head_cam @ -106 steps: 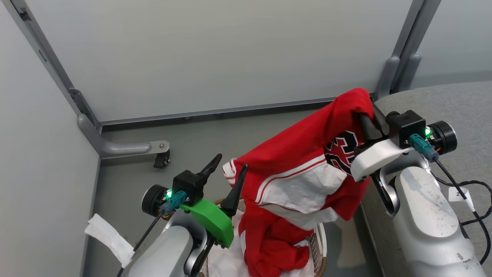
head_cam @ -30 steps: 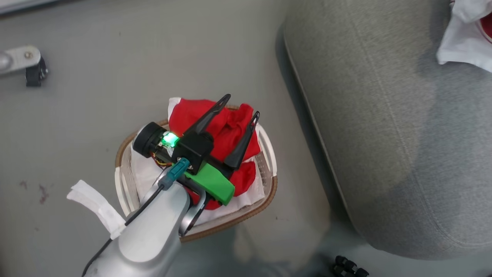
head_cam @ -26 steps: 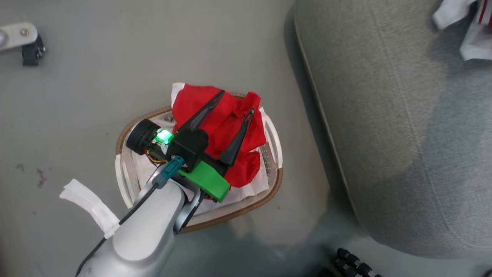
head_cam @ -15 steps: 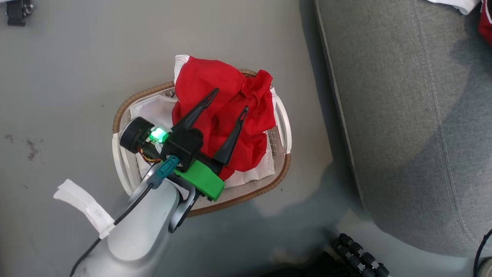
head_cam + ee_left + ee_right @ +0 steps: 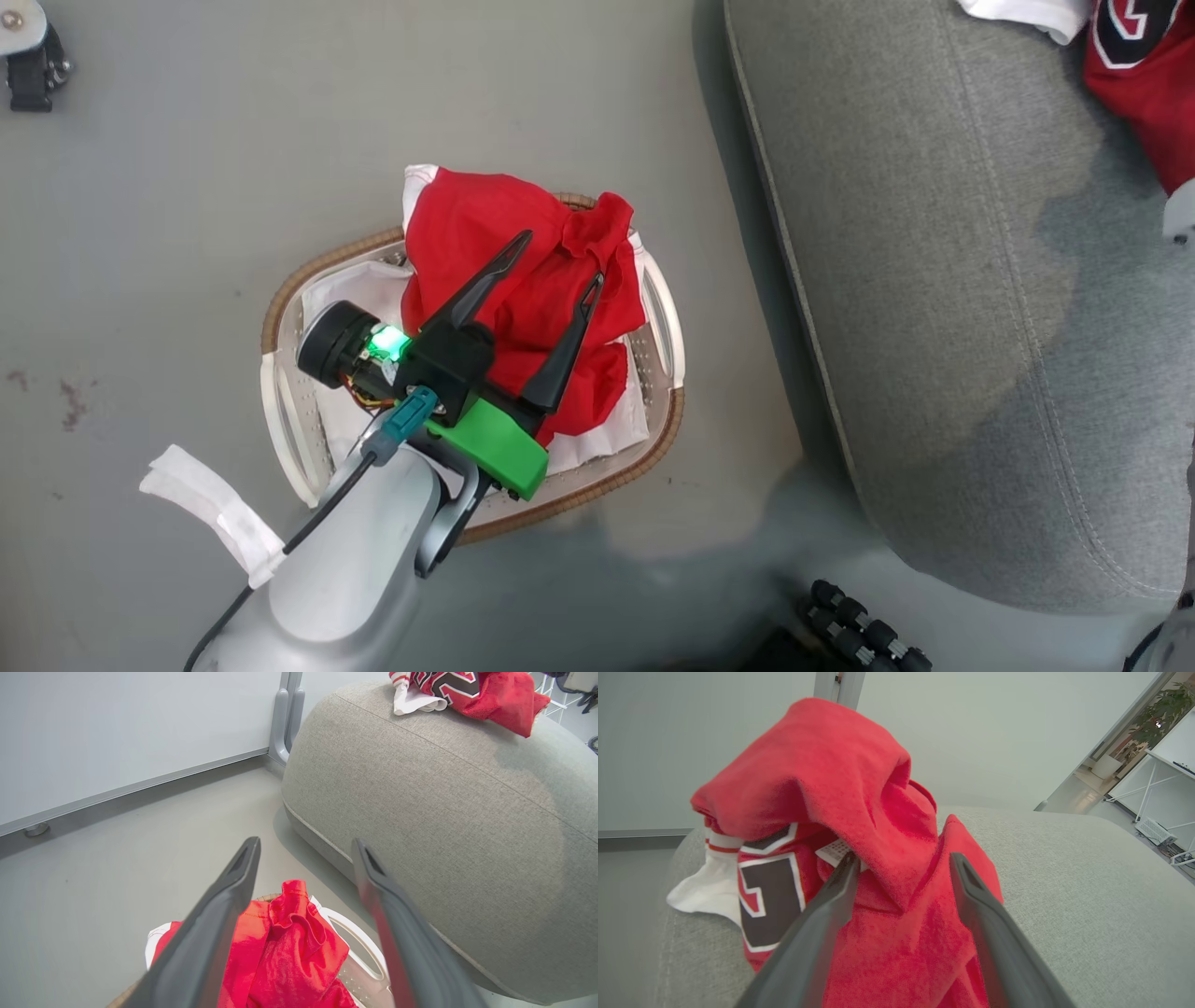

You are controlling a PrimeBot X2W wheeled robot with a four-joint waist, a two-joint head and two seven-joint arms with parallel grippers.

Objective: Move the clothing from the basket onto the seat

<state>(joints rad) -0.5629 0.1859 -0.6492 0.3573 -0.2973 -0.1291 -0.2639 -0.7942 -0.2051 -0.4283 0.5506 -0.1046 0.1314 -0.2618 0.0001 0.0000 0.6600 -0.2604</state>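
Count: two red garments, one basket, one seat, with one garment at each.
You have the plain red garment [image 5: 523, 252] heaped in the basket [image 5: 665, 322], which stands on the floor [image 5: 187, 187] just beside the seat [image 5: 934, 280]. Your left gripper [image 5: 562, 256] hangs over it, fingers spread, holding nothing. The lettered garment [image 5: 1144, 84] lies on the seat. The right wrist view adds its white label [image 5: 836, 850], with your right gripper [image 5: 903, 856] close against the fabric, fingers parted, not clenched.

Grey floor [image 5: 187, 187] — basket [image 5: 665, 322] just beside the big grey seat [image 5: 934, 280], both resting there
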